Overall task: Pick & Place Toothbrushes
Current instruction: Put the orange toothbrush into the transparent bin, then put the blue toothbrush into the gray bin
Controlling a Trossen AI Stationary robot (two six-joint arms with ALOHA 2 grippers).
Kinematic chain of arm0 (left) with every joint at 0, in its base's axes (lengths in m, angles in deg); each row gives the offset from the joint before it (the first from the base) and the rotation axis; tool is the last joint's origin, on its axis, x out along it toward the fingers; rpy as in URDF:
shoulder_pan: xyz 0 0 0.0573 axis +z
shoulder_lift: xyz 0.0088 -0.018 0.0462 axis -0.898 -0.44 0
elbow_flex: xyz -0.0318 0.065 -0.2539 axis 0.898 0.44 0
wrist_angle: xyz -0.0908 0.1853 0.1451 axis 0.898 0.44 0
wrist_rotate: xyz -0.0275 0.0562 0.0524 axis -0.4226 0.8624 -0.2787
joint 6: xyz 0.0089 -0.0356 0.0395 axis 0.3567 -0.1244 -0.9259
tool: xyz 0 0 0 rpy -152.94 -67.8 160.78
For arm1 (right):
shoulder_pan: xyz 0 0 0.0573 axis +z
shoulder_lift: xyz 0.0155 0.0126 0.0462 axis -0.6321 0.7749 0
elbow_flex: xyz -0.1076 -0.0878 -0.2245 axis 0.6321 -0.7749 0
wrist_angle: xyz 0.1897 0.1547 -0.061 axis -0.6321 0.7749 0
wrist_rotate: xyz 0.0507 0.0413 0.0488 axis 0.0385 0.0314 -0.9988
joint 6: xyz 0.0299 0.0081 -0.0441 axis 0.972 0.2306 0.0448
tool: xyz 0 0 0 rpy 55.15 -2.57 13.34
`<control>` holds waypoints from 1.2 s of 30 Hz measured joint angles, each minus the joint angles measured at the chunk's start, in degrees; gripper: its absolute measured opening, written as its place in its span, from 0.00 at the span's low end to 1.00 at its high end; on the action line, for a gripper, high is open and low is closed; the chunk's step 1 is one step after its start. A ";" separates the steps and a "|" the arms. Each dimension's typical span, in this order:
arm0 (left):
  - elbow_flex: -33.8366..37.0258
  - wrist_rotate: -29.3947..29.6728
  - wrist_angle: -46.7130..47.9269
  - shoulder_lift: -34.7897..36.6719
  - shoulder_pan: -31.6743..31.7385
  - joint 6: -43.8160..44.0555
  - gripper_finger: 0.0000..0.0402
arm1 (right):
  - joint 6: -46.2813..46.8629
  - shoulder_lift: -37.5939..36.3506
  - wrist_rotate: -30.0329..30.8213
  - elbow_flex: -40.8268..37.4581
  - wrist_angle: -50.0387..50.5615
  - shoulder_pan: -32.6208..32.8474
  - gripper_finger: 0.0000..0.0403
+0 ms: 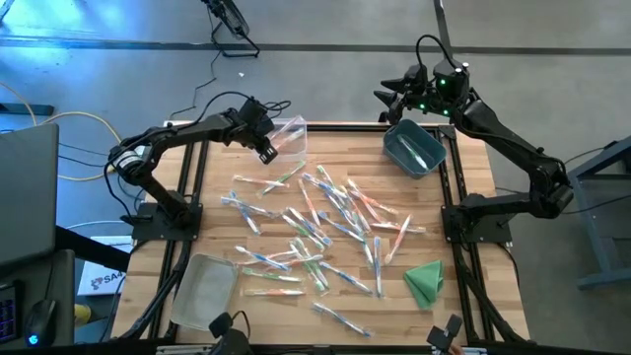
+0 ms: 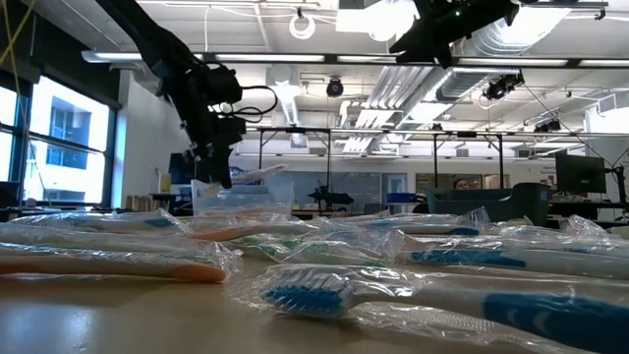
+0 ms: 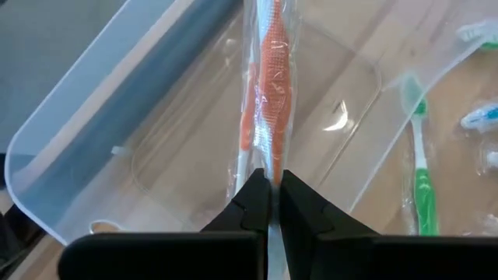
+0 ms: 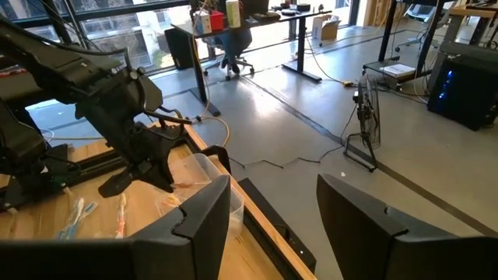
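Many plastic-wrapped toothbrushes point(image 1: 325, 222) lie scattered over the middle of the wooden table. My left gripper point(image 3: 268, 204) is at the far left, over a clear bin point(image 1: 289, 135), and is shut on a wrapped orange toothbrush point(image 3: 268, 85). In the low view the left gripper point(image 2: 214, 157) hangs just above that bin point(image 2: 236, 197). My right gripper point(image 4: 272, 210) stands open and high beyond the table's far edge, above a blue bin point(image 1: 414, 148), with nothing between its fingers. My left gripper pinches the wrapped orange toothbrush by its near end point(image 3: 268, 175) between its two fingers. The fingers slant down from the table's left side, and the brush sticks out sideways from their tips, not in line with them. The brush is lifted clear, reaching out over the clear bin's floor point(image 3: 179, 155).
A green-handled toothbrush point(image 3: 420, 163) lies on the table just beside the clear bin. A second clear bin point(image 1: 202, 288) stands at the near left. A folded green cloth point(image 1: 425, 280) lies at the near right. Black frame rails run along the table's left and right edges.
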 joint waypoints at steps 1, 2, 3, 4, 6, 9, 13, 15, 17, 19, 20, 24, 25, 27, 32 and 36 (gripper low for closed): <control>0.01 -0.01 -0.05 0.00 0.00 0.01 0.03 | 0.00 0.00 0.00 0.00 0.00 0.01 0.46; 0.01 -0.01 -0.09 0.00 0.00 0.01 0.05 | 0.00 0.00 0.00 0.00 0.02 0.00 0.46; 0.01 -0.01 -0.10 0.00 0.00 0.01 0.07 | 0.01 0.00 0.00 0.00 0.02 0.01 0.46; 0.01 -0.01 -0.10 0.00 0.00 0.01 0.10 | -0.01 0.00 0.00 0.00 0.02 0.01 0.46; 0.01 -0.01 -0.10 0.00 0.00 0.01 0.15 | -0.03 0.00 0.00 0.00 0.02 0.00 0.46; 0.01 -0.01 -0.10 0.00 0.00 0.07 0.20 | -0.04 0.00 0.00 0.00 0.02 0.01 0.46; 0.01 0.01 -0.10 0.00 0.00 1.68 0.23 | -0.04 0.00 -0.01 0.00 0.02 0.00 0.46; 0.01 -0.01 -0.11 0.00 0.00 2.17 0.24 | -0.04 0.00 0.00 0.00 0.02 0.01 0.46; 0.01 -0.07 -0.30 0.00 0.00 2.57 0.25 | -0.04 0.00 0.00 0.00 0.02 0.00 0.46; -0.07 -0.07 -0.39 0.00 0.00 2.59 0.25 | -0.04 0.00 -0.02 0.00 0.02 0.00 0.46; -0.28 -0.09 -0.33 0.00 0.00 2.79 0.25 | -0.04 0.00 -0.02 0.00 0.02 0.00 0.46; -2.02 -0.12 -0.19 0.00 0.00 3.03 0.25 | -0.04 0.00 -0.02 0.00 0.02 0.01 0.46; -2.62 -0.14 -0.09 0.00 0.00 3.03 0.25 | -0.04 0.00 -0.02 0.00 0.02 0.00 0.46; -4.01 -0.16 0.09 0.00 0.00 3.07 0.25 | -0.04 0.00 -0.02 0.00 0.02 0.00 0.46; -7.16 -0.25 0.94 0.02 0.00 3.16 0.25 | -0.04 0.00 -0.02 0.00 0.02 0.01 0.46; -8.70 -1.19 0.94 0.04 0.00 3.45 0.24 | -0.04 0.00 -0.02 0.00 0.02 0.01 0.46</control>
